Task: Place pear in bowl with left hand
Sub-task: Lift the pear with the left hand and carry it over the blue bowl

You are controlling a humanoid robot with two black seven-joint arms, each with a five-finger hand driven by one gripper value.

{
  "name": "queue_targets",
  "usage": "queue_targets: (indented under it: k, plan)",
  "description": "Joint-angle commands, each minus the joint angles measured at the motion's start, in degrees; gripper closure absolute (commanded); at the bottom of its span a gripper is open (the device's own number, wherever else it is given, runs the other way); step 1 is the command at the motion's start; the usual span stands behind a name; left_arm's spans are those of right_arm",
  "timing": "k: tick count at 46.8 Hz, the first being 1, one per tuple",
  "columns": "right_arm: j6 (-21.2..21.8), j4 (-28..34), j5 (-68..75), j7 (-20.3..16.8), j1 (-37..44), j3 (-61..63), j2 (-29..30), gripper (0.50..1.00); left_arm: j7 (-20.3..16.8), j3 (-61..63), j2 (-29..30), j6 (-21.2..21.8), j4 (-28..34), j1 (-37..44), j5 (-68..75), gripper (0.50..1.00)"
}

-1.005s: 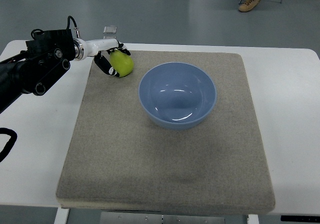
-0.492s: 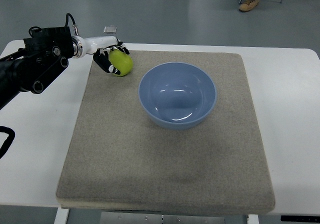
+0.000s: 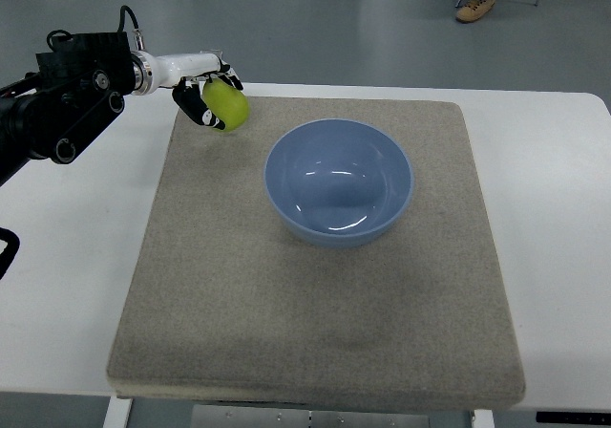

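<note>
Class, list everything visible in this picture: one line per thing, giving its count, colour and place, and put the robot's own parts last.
pear: one, yellow-green, held at the mat's far-left corner, left of the bowl.
bowl: one, blue, nothing in it, on the mat a little beyond its middle.
mat: one, grey-beige, covering most of the table.
table: one, white, under the mat.
floor: grey, beyond the table.
person's shoe: one, tan, on the floor at the top right.
left hand: one, black and white fingers closed on the pear.
left arm: one, black, entering from the left edge.
</note>
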Motion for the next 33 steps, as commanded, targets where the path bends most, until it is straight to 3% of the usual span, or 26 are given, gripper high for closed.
queue_targets:
  k: [1, 8, 27, 33]
  plan:
    - [0.0, 0.0, 0.0, -0.01, -0.01, -0.07, 0.0, 0.576, 0.0, -0.24, 1.51, -0.56, -2.05, -0.42, -0.01, 1.0]
    - [0.0, 0.0, 0.0, -0.01, -0.01, 0.02, 0.0, 0.574, 0.0, -1.03, 4.41, -3.46, -7.58, -1.21, -0.09, 1.0]
    - [0.0, 0.0, 0.0, -0.01, -0.01, 0.02, 0.0, 0.576, -0.44, -2.79, 14.26, -10.67, -30.17, -0.77, -3.7, 1.0]
    - [0.0, 0.0, 0.0, -0.01, -0.01, -0.07, 0.0, 0.576, -0.79, -3.31, 15.93, -11.11, -37.38, -0.86, -4.05, 1.0]
